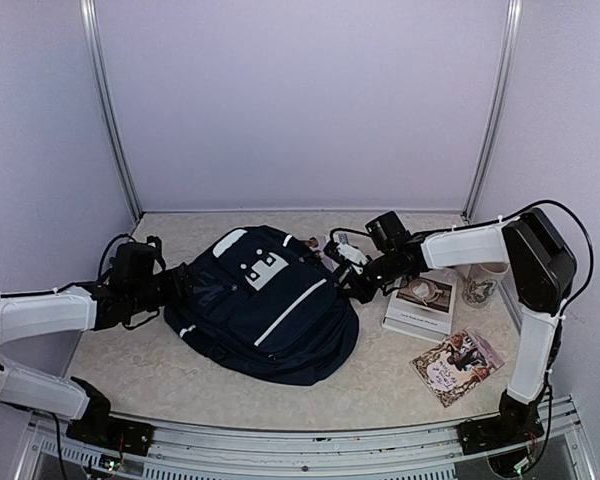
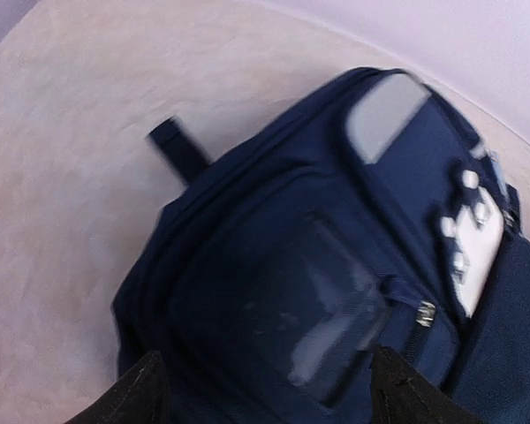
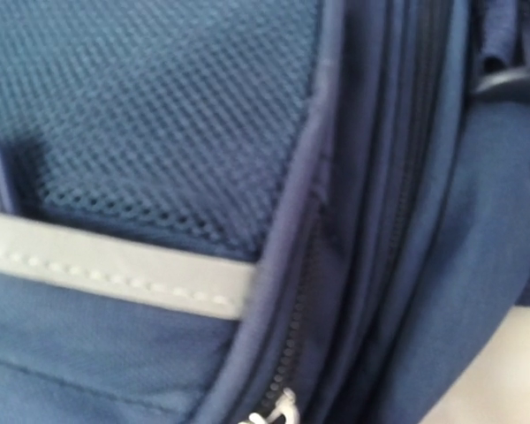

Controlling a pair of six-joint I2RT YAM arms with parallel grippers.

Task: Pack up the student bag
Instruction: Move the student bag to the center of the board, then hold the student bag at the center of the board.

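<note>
Two sets of jaws flank the student bag (image 1: 265,305). The left jaws stand apart, their dark tips framing the bag's side pocket in the left wrist view and closing on nothing. The right jaws sit so near the fabric that their own camera shows only mesh, a grey strip and a zip line; I cannot tell whether they are apart or together.

In the top view the bag lies flat at the middle of the worktop (image 1: 380,390), with the left jaws at its nine o'clock and the right at about two o'clock. A book (image 1: 421,305) with a coffee cup on its cover lies at the bag's three o'clock and a colourful booklet (image 1: 458,365) at four o'clock, both outside the bag.

The risk, as I judge it, is that the right jaws nip loose cloth instead of the zip pull (image 3: 278,411). Unbraced, the soft bag would then drag across the worktop.

The book's cover lines are too small to read, and no brand shows on the bag.
</note>
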